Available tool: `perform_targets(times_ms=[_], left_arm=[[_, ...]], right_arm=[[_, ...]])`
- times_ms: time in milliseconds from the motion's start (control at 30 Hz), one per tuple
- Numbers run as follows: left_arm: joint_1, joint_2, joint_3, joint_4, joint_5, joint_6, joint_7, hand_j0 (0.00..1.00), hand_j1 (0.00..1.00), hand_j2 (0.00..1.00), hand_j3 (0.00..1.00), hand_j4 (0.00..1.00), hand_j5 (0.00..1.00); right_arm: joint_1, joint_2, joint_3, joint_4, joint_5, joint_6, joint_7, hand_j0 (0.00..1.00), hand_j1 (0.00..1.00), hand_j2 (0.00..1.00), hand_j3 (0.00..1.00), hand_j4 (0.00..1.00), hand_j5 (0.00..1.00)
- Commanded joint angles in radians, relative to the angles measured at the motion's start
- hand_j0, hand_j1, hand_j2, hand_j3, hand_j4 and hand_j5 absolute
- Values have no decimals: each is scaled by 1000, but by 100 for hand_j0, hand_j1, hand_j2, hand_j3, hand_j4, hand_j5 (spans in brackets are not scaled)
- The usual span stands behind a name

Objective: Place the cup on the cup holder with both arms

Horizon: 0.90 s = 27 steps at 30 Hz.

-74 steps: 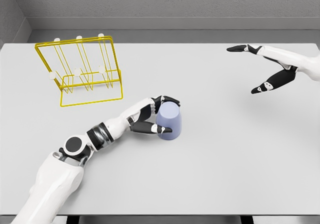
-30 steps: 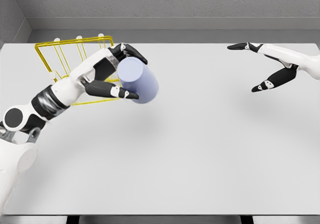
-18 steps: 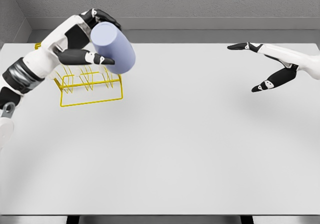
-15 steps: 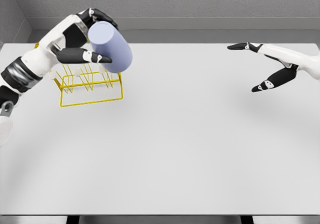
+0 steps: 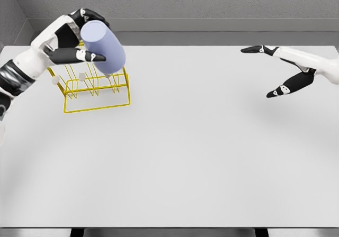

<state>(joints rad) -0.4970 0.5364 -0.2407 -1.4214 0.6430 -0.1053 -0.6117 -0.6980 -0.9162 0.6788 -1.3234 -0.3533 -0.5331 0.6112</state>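
A pale lavender cup [image 5: 103, 47] is held tilted in the air, bottom end toward the upper left, right above the yellow wire cup holder [image 5: 95, 91] at the table's far left. My left hand [image 5: 79, 36] is shut on the cup, thumb along its near side and fingers over its top. The cup hides the rack's upper pegs; white peg tips show below it. My right hand [image 5: 267, 72] hovers open above the table's far right, fingers spread, holding nothing.
The grey table [image 5: 201, 152] stretches wide in front and to the right of the rack. A grey wall [image 5: 212, 4] runs behind the table's far edge.
My left hand carried the cup from the table up and leftward to above the rack; over the last half second it shifted further left and slightly up in the picture. The right arm stayed still.
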Motion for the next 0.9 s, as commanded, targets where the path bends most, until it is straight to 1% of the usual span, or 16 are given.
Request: perform_targets(times_ms=[0,200,867], left_arm=[[2,17,4,12,6,1,1,42,42,42,42,42,42],[9,17,3,44,-6,1,1,42,42,42,42,42,42],[15,2,-12,45,-13,1,1,43,43,43,43,43,43]], right_arm=[[2,-1,-1,0,-7,2,0,100,100,100,100,100,100],[2,-1,-1,0,-7,2,0,100,100,100,100,100,100],[0,-1,-1,-2,-7,2,0,100,100,100,100,100,100]])
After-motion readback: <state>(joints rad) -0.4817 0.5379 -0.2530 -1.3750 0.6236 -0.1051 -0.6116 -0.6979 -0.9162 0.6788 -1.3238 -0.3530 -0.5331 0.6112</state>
